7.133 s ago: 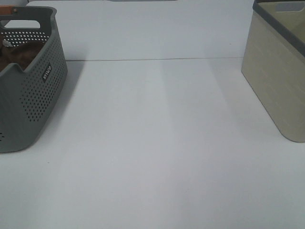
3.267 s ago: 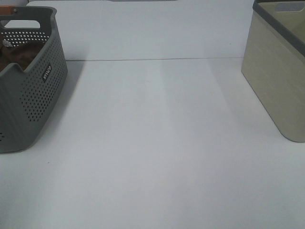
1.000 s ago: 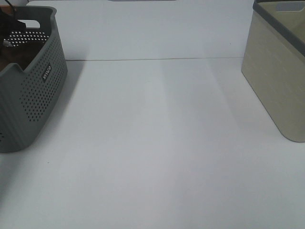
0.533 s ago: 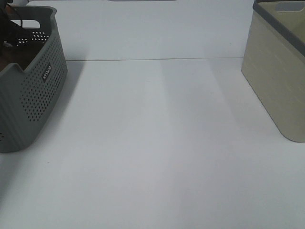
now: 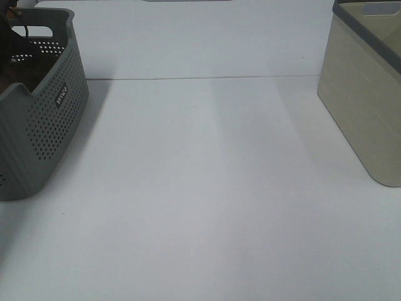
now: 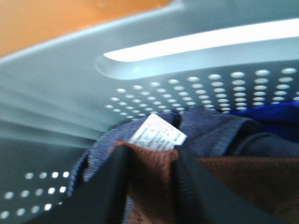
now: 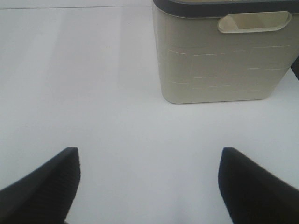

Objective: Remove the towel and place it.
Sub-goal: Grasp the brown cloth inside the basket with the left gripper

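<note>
The dark brown towel (image 6: 152, 186) lies in the grey perforated basket (image 5: 47, 113) at the table's far left, and only a dark sliver of it (image 5: 9, 80) shows over the rim in the high view. My left arm (image 5: 9, 31) reaches down into that basket. In the blurred left wrist view my left gripper (image 6: 150, 156) has its jaws close together with a fold of the brown towel pinched between them. My right gripper (image 7: 148, 151) is open and empty above the bare table, in front of the beige basket (image 7: 219, 56).
A blue-grey cloth (image 6: 210, 130) with a white label (image 6: 158, 135) and a bright blue cloth (image 6: 275, 114) lie beside the towel against the basket wall (image 6: 201, 84). The beige basket (image 5: 366, 94) stands at the table's right edge. White tabletop (image 5: 207, 188) lies between the baskets.
My left arm has come into view at the far left and lowered into the grey basket. The baskets have stayed in place.
</note>
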Controlling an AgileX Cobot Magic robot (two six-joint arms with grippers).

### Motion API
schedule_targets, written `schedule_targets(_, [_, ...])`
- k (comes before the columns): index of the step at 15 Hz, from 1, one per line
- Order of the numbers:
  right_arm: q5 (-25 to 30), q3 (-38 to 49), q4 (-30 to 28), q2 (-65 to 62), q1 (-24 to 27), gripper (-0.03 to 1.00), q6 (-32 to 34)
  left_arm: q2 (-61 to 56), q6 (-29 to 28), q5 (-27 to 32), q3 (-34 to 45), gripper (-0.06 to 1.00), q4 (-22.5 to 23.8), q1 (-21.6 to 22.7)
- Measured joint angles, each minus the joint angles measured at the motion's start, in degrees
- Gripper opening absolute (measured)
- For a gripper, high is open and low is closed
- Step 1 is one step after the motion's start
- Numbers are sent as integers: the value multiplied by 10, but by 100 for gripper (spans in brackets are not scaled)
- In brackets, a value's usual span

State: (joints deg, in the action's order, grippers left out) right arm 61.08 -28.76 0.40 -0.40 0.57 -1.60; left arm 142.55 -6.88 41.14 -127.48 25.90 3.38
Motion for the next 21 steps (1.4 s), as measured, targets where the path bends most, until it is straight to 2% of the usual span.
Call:
schedule_targets(1, [0, 0, 0, 0, 0, 77, 0, 0, 0, 0, 0, 17, 7, 0])
schedule_targets(4, [0, 0, 0, 0, 0, 77, 0, 0, 0, 1, 0, 0, 10, 0])
schedule_targets(13, [0, 0, 0, 0, 0, 77, 0, -81, 0, 19, 0, 0, 9, -24])
schedule_targets(21, [0, 0, 0, 0, 0, 77, 0, -242, 29, 13, 0, 0, 1, -99])
